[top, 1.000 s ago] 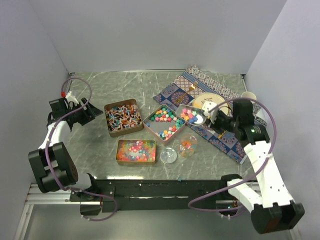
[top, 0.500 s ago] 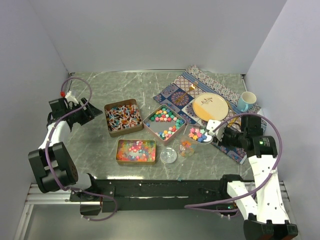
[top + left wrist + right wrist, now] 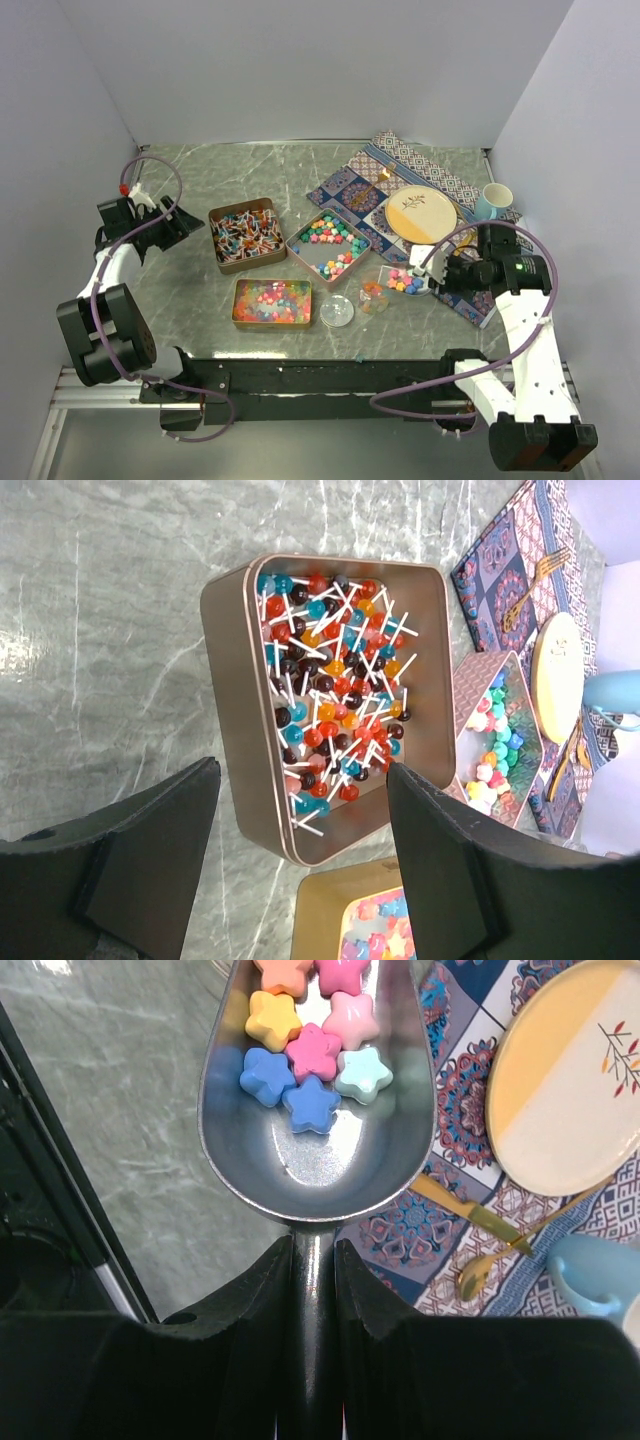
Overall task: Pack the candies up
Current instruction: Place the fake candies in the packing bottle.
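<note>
My right gripper (image 3: pixel 313 1260) is shut on the handle of a metal scoop (image 3: pixel 318 1150) that holds several star-shaped pastel candies (image 3: pixel 312 1052). In the top view the scoop (image 3: pixel 404 279) hangs just right of the clear round jar (image 3: pixel 376 291), which holds a few candies. Three copper tins hold candy: stick sweets (image 3: pixel 243 233), chunky pastel pieces (image 3: pixel 330 243) and small glossy beads (image 3: pixel 271 300). My left gripper (image 3: pixel 186 224) is open and empty, left of the stick-sweet tin (image 3: pixel 335 690).
The jar's clear lid (image 3: pixel 337 310) lies in front of the middle tin. A patterned cloth (image 3: pixel 400 185) carries a yellow-and-white plate (image 3: pixel 421 213), a gold fork (image 3: pixel 382 178) and a blue mug (image 3: pixel 493 201) at the back right.
My right gripper has carried the loaded scoop from over the pastel tin and plate down and forward to just right of the jar. The left arm has not moved.
</note>
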`<state>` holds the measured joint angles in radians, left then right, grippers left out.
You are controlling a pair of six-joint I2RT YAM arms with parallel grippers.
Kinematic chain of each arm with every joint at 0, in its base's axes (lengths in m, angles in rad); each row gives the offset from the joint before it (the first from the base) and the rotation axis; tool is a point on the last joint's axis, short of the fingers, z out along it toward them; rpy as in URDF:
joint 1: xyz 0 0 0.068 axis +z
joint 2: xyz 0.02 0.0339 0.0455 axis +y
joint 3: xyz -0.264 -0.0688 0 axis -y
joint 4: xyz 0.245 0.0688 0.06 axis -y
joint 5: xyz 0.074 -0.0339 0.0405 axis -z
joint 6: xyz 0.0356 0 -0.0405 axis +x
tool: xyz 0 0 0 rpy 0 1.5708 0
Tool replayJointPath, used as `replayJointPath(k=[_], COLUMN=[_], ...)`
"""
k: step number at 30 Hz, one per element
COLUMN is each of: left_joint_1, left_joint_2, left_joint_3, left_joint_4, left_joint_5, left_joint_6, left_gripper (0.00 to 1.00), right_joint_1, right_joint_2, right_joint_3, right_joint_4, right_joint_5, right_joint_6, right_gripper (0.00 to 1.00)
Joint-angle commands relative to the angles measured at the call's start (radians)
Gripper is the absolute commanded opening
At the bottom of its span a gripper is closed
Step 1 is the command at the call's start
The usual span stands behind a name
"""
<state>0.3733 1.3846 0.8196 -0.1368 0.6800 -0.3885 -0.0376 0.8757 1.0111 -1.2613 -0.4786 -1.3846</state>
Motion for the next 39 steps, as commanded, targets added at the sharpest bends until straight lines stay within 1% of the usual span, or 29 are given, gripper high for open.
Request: replayJointPath(k=[1,10,11,17,18,21,27,35,39], left_joint_1=[0.009,0.010,0.015,0.024,0.026,0.027,0.030,0.030,0.032], left_joint_2=[-0.007,-0.006,-0.006,-0.018,-0.019,-0.025,-0.032,-0.013,-0.004], left_joint_3=[-0.007,-0.028,-0.028,-0.050,-0.054,-0.066,-0.076,-0.073,-0.066], left_joint_4=[0.066,0.086,0.085,0.097,0.098,0.105,0.120,0.128,0.181], left_joint_5=[0.023,0.027,0.029,0.027,0.029,0.032,0.046,0.058,0.058], left_joint_6=[-0.019,-0.032,-0.030,-0.035,-0.036,-0.044,-0.073,-0.099,-0.134], left_gripper=[0.73,0.73,0.73,0.74,0.74,0.74,0.74,0.73,0.74], right_joint_1=[-0.001,0.033,0.065,0.139,0.169,0.209,0.231,0.264,0.280], right_joint_2=[0.025,0.078,0.078,0.074,0.078,0.101,0.155,0.169,0.189], right_joint_3=[0.093,0.161,0.159,0.147,0.144,0.164,0.190,0.216,0.259], right_joint_4=[-0.024,-0.062,-0.062,-0.056,-0.055,-0.043,-0.033,-0.056,-0.088], right_joint_5=[0.031,0.084,0.095,0.138,0.162,0.189,0.241,0.296,0.324], right_joint_6=[-0.053,-0.106,-0.109,-0.117,-0.102,-0.065,-0.039,-0.050,-0.050], right_gripper=[0.00,0.00,0.00,0.00,0.00,0.00,0.00,0.00,0.00])
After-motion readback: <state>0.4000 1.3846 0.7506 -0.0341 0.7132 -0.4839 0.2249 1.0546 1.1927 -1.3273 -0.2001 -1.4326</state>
